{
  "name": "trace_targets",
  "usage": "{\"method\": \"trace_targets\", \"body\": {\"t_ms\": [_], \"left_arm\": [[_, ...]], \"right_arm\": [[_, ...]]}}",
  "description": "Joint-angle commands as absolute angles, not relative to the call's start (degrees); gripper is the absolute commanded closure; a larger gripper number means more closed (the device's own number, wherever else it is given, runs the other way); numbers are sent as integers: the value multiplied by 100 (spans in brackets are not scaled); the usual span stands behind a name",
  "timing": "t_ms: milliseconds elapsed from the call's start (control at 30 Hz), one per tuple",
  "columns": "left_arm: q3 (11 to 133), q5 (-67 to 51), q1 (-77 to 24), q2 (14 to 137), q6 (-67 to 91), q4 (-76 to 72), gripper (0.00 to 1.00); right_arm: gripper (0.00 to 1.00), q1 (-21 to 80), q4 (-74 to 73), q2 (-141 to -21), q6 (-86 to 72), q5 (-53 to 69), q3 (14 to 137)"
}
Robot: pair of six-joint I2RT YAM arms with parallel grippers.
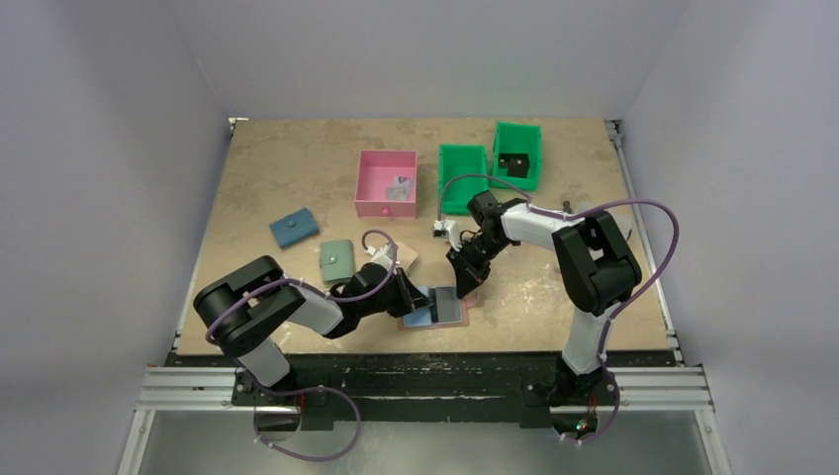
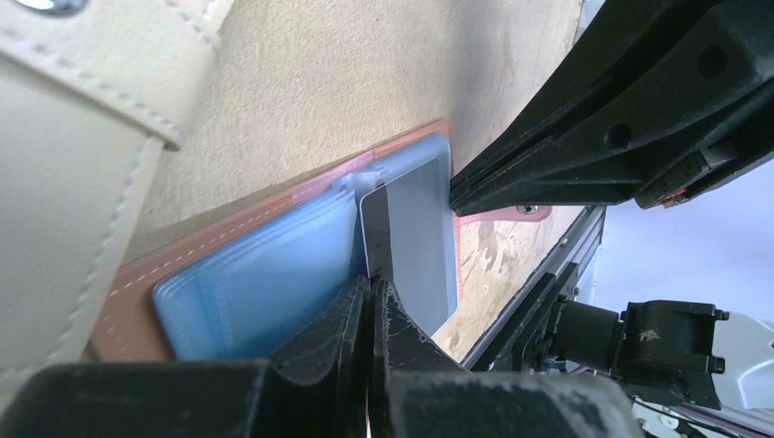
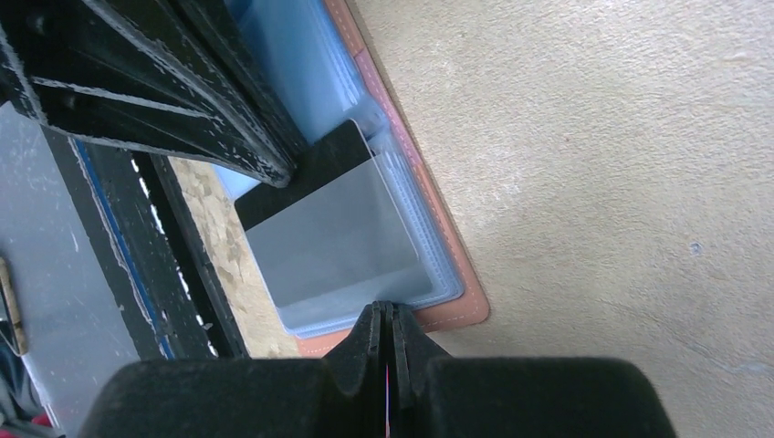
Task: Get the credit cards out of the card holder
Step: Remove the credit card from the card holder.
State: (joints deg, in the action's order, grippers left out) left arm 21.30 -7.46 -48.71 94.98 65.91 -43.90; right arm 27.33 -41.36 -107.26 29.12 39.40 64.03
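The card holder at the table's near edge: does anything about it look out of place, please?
Yes. One credit card sticks partway out of the open card holder, its black end clear of the blue lining. It appears pinched by the shut left gripper. Nothing looks damaged or spilled.

Terracotta stitched leather card holder looked matt, its light blue plastic sleeves shone glossy, grey plastic card appeared smooth, beige surface looked grainy

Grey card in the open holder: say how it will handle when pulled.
The grey card looks thin and flat: probably stiff, light. Its smooth face may slip. Sticking partway out of the card holder, its edge seems easy to pinch.
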Motion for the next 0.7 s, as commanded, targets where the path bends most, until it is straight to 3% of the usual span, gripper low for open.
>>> {"method": "trace_targets", "body": {"t_ms": [0,667], "left_arm": [[1897,-516,-4816,9180,6324,-3742,100],[1430,-449,-4674,8041,5792,-3474,100]], "right_arm": [[100,2830,-3694,-11011,2807,2933,6363],[98,2818,-4001,-10714,3276,3593,6490]]}}
